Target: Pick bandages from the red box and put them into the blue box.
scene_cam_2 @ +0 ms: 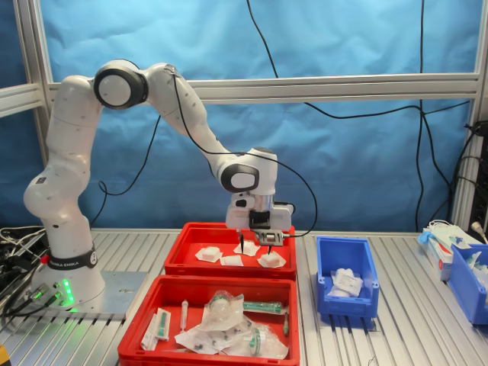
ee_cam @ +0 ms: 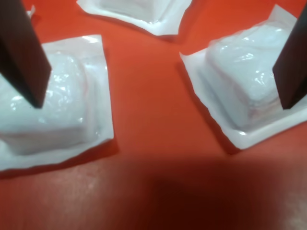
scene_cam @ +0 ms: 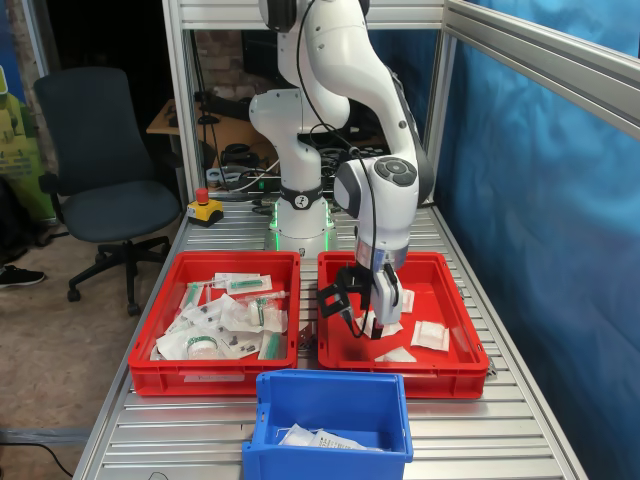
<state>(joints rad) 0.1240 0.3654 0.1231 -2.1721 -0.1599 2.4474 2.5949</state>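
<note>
In the first exterior view, the blue box [scene_cam: 330, 412] sits nearest holding packets, while beyond it the tool [scene_cam: 365, 320] hangs spread inside the red box [scene_cam: 400, 368], among the bandages [scene_cam: 430, 335] on its floor.

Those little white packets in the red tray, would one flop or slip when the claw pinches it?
The bandage packet looks puffy in the middle with a thin flat rim, so it would probably squash a bit and the rim may droop. Its wrapper is glossy, so it could slip between the narrow fingers. It looks light and lies flat in the red box, unlikely to roll.
</note>
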